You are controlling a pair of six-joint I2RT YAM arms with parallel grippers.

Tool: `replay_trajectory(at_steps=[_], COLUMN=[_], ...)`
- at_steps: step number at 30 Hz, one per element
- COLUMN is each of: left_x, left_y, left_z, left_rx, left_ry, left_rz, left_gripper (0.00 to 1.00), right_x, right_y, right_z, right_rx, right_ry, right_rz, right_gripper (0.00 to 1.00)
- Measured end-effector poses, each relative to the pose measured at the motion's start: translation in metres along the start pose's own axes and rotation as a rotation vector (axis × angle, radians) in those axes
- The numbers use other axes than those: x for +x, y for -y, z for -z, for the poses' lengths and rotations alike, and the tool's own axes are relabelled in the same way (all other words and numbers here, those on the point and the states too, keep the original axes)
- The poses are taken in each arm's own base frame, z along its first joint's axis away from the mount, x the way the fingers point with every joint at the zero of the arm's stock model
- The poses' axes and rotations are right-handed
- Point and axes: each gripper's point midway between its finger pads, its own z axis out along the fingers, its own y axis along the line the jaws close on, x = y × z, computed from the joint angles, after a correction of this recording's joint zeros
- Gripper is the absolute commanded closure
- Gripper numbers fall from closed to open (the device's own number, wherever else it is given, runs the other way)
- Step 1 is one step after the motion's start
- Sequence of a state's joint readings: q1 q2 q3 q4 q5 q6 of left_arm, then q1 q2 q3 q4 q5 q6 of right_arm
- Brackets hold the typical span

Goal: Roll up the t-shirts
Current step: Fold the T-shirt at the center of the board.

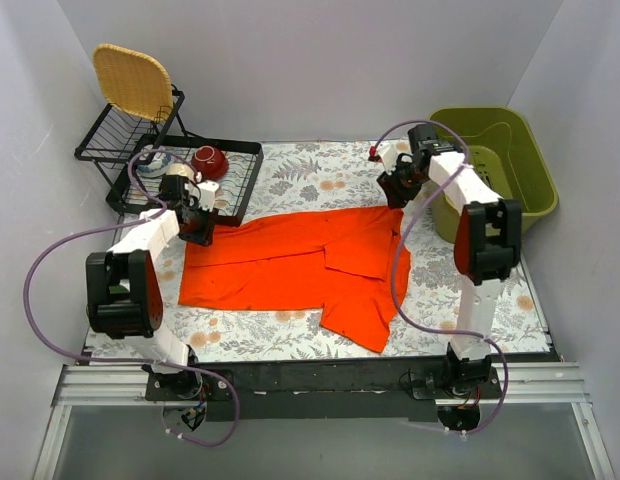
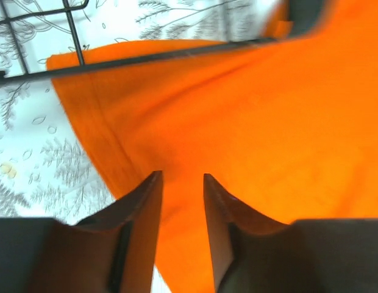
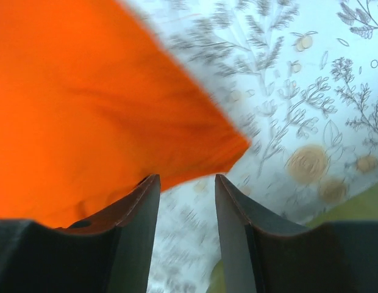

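Top external shows the t-shirt (image 1: 280, 265) lying spread, the left gripper (image 1: 202, 234) and right gripper (image 1: 396, 196) at its far corners, both parted, empty.

The top view is brightly and evenly lit from overhead. Diffuse light leaves only faint, soft shadows under the arms and along the shirt (image 1: 300, 265) edge, there is no glare, focus is sharp across the table (image 1: 260, 335), and the white walls (image 1: 320, 60) lean outward toward the frame edges. The left wrist view is bright but soft: the shirt saturates to flat orange, the rack (image 2: 177, 54) wires smear, and the fingers (image 2: 140, 226) are dark and out of focus. The right wrist view shows blur on the table print near the fingers, sharper at upper right.
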State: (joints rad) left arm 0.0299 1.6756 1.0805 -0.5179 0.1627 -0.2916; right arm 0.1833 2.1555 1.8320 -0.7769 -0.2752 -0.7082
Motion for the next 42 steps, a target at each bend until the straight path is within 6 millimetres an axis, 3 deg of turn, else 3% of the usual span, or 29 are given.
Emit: replay_trajectory(at_steps=[3, 5, 8, 11, 13, 16, 19, 24, 30, 34, 42], left_x=[-0.012, -0.022, -0.030, -0.025, -0.018, -0.005, 0.006, 0.015, 0.021, 0.022, 0.022], left_y=[0.010, 0.014, 0.020, 0.027, 0.031, 0.037, 0.041, 0.043, 0.045, 0.045, 0.043], left_z=[0.032, 0.054, 0.079, 0.090, 0.091, 0.089, 0.089, 0.095, 0.101, 0.102, 0.102], left_rx=[0.026, 0.028, 0.028, 0.036, 0.047, 0.059, 0.064, 0.054, 0.048, 0.042, 0.035], left_ry=[0.063, 0.121, 0.192, 0.213, 0.206, 0.184, 0.165, 0.170, 0.176, 0.173, 0.172], left_rz=[-0.005, -0.011, -0.022, -0.017, -0.008, 0.005, 0.012, 0.006, 0.005, 0.005, 0.009], left_gripper=[0.57, 0.55, 0.53, 0.52, 0.52, 0.52, 0.52, 0.52, 0.51, 0.51, 0.51], right_x=[-0.006, -0.003, 0.009, 0.043, 0.070, 0.109, 0.128, 0.157, 0.190, 0.196, 0.189], right_y=[-0.039, -0.075, -0.136, -0.225, -0.268, -0.308, -0.335, -0.369, -0.371, -0.364, -0.359], right_z=[0.050, 0.087, 0.118, 0.120, 0.111, 0.101, 0.097, 0.090, 0.077, 0.071, 0.061], right_rx=[-0.044, -0.067, -0.097, -0.215, -0.305, -0.427, -0.517, -0.654, -0.686, -0.660, -0.600], right_ry=[0.088, 0.150, 0.228, 0.261, 0.254, 0.212, 0.186, 0.135, 0.019, -0.019, -0.010], right_rz=[0.064, 0.159, 0.348, 0.612, 0.755, 0.896, 1.018, 1.154, 1.212, 1.216, 1.210], right_gripper=[0.45, 0.42, 0.40, 0.41, 0.43, 0.45, 0.45, 0.48, 0.52, 0.53, 0.55])
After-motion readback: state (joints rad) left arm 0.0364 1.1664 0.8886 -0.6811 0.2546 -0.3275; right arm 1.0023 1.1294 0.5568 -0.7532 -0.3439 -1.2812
